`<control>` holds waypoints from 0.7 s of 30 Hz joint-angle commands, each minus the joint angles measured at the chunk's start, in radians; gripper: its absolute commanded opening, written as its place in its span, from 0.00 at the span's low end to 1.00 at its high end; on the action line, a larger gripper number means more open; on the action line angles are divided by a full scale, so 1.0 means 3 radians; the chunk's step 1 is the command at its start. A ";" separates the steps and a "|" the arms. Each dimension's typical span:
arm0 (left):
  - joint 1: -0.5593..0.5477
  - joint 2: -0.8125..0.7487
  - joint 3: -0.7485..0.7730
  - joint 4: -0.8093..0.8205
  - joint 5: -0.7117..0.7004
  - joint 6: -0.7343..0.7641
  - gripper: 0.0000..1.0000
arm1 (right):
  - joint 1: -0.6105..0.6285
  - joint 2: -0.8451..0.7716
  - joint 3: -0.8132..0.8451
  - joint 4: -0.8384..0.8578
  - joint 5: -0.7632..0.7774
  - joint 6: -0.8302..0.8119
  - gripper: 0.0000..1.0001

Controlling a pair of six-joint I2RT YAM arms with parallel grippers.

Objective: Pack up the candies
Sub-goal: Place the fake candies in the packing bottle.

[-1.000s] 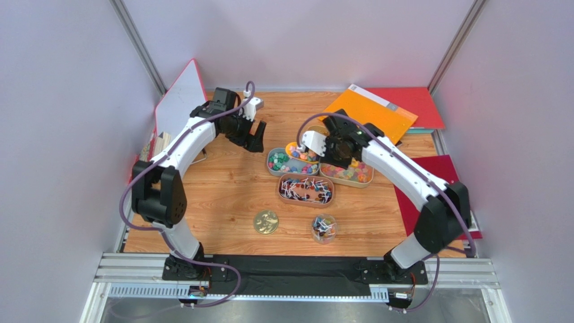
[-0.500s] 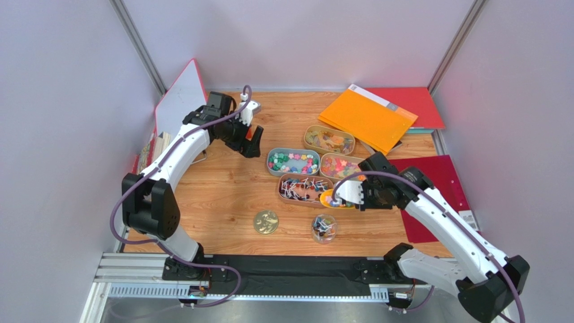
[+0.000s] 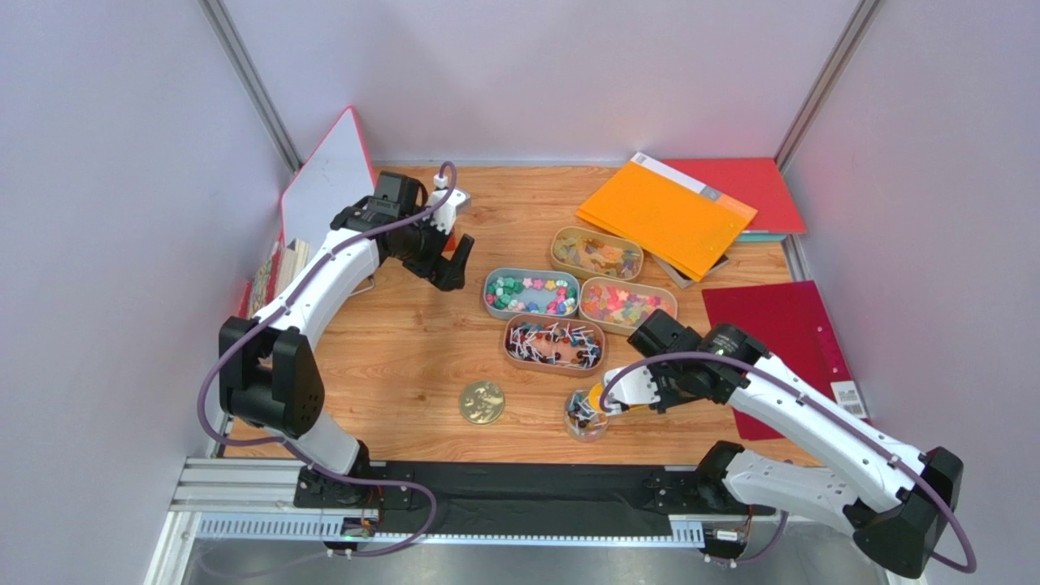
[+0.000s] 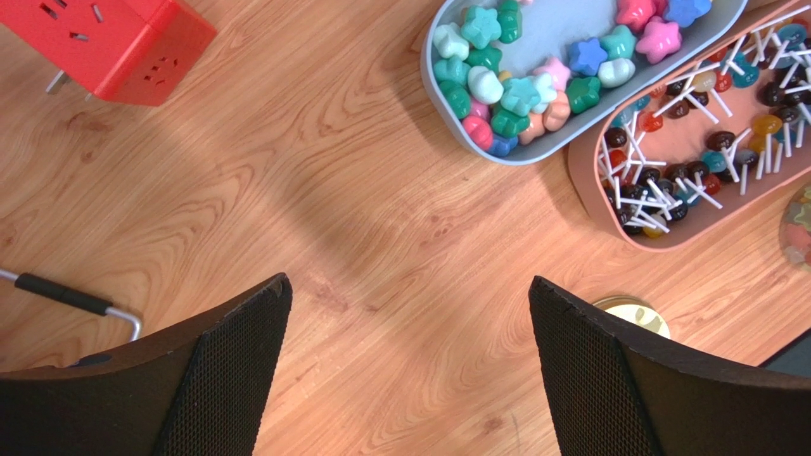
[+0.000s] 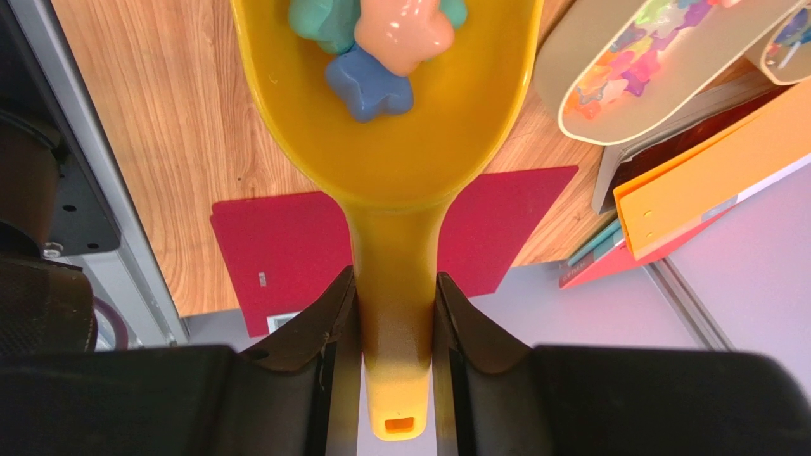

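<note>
Nearest the arms, a small clear jar [image 3: 587, 414] stands on the bench [image 3: 403, 354] with a few sweets inside; a round gold lid [image 3: 482, 401] lies apart to its left. The right gripper [image 3: 625, 391] is clamped on the handle of a yellow scoop [image 5: 390, 161]; the scoop's bowl sits over the jar's mouth and carries at least four candies [image 5: 381, 43], peach, blue and teal. Farther back a pink tray [image 3: 507, 347] holds lollipops [image 4: 685, 180]; touching it behind, a grey-blue tray [image 4: 552, 150] holds star candies [image 4: 504, 85]; a beige tray [image 3: 584, 305] of bright gummies [image 3: 629, 302] sits to the right, and a second beige tray [image 3: 554, 250] lies beyond. Far left, the left gripper [image 4: 407, 304] hangs above bare wood with its jaws spread wide and nothing between them; a red cube [image 4: 124, 43] sits just past it. An orange folder [image 3: 665, 213] lies at the back right.
</note>
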 commanded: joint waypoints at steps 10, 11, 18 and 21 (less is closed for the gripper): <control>0.0009 -0.0428 -0.0098 0.0114 -0.0452 0.0105 1.00 | 0.0358 0.0298 0.0079 -0.0378 0.0812 0.0225 0.00; 0.0009 -0.0438 -0.0114 0.0109 -0.0468 0.0111 1.00 | 0.0404 0.0323 0.0100 -0.0394 0.0858 0.0265 0.00; 0.0009 -0.0499 -0.0114 0.0140 -0.0555 0.0096 1.00 | 0.0798 0.0492 0.0095 -0.0634 0.1170 0.0577 0.00; 0.0009 -0.0520 -0.0114 0.0145 -0.0534 0.0070 1.00 | 0.0901 0.0629 0.0059 -0.0772 0.1313 0.0736 0.00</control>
